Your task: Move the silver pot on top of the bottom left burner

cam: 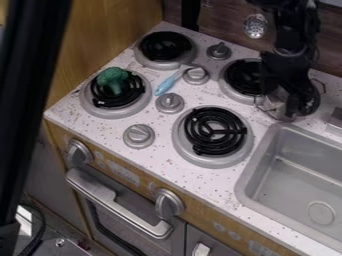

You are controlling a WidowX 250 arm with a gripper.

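Jaws open or closed? We can't tell! The gripper (294, 107) hangs at the silver pot (272, 104), beside the far right burner (229, 91), likely for a rim grip; broccoli (114, 80) occupies our near left target burner (89, 103).

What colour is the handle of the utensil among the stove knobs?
The handle is light blue, seen best in the camera view.

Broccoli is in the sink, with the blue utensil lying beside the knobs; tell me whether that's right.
Wrong place: the camera view shows the broccoli on the front left burner. The blue utensil does lie beside the knobs.
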